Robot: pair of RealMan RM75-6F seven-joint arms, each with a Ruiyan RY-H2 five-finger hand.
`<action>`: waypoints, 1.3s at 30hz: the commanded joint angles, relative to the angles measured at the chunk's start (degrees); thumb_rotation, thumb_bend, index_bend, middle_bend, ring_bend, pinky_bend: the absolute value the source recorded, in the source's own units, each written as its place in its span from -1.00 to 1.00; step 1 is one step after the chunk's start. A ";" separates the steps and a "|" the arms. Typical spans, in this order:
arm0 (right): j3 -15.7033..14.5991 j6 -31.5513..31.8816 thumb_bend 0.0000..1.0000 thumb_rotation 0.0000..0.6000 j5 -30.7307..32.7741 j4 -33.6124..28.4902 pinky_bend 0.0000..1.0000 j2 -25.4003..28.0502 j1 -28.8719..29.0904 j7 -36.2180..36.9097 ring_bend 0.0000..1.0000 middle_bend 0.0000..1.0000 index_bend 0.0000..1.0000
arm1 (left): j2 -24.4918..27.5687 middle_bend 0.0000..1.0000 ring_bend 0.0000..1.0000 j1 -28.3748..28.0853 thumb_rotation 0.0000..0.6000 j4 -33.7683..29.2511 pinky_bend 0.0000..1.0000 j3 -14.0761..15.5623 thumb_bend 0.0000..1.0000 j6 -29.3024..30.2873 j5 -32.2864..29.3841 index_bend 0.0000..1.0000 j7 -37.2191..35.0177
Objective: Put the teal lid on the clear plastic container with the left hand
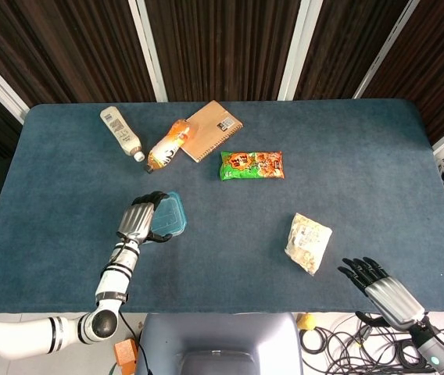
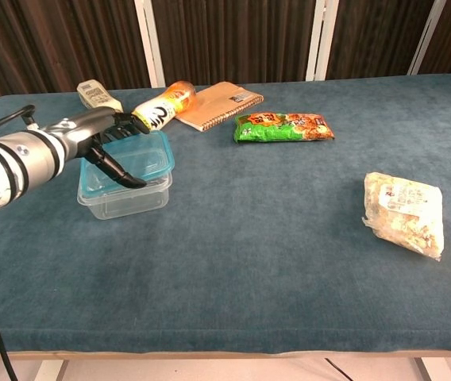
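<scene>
The right hand (image 1: 384,287) hangs off the table's near edge, fingers spread, holding nothing, clear of the work. Farther in, the left hand (image 2: 102,143) grips the teal lid (image 2: 134,158), thumb on top and fingers at its far edge, resting it on the clear plastic container (image 2: 124,194); the far edge looks slightly raised, so seating is judged incomplete.

Bright, even light from overhead in both views, no hard glare anywhere. The table (image 1: 347,148) reads a flat, clean blue, and shadows are soft and short: a faint one hugs the snack bag (image 2: 404,213) in the chest view, another sits under the left hand (image 2: 102,143). The dark slats behind stay dim. Focus is sharp across the cloth, though the head view bows the table edges slightly and the cables at bottom right look a touch soft.
</scene>
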 commanded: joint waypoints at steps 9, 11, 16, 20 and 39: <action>-0.15 0.01 -0.60 1.00 -0.09 -0.03 -1.00 0.11 0.07 0.03 -1.00 -1.00 -1.00 | 1.08 0.10 -0.15 -0.29 1.00 -0.05 -0.75 0.39 -0.55 -1.87 -2.70 -0.72 0.62; -0.19 -0.09 -0.60 1.00 -0.11 -0.01 -1.00 0.11 0.11 0.01 -1.00 -1.00 -1.00 | 1.13 0.04 -0.21 -0.39 1.00 -0.32 -0.76 0.47 -0.56 -1.75 -2.49 -0.75 0.67; -0.39 -0.09 -0.60 1.00 -0.33 -0.16 -1.00 0.32 0.21 0.32 -1.00 -1.00 -1.00 | 0.80 -0.03 -0.29 -0.82 1.00 -0.28 -0.77 1.13 -0.59 -0.99 -2.38 -0.79 1.87; -0.60 -0.44 -0.60 1.00 -0.46 -0.16 -1.00 0.42 0.38 0.53 -1.00 -1.00 -1.00 | 0.24 -0.08 -0.33 -0.98 1.00 0.25 -0.79 1.17 -0.59 -0.37 -2.38 -0.80 2.08; -0.65 -0.81 -0.60 1.00 -0.08 -0.51 -1.00 0.62 0.49 0.21 -1.00 -1.00 -1.00 | 0.62 -0.63 -0.77 -1.22 1.00 0.32 -0.83 1.35 -0.67 -1.01 -2.61 -0.93 1.73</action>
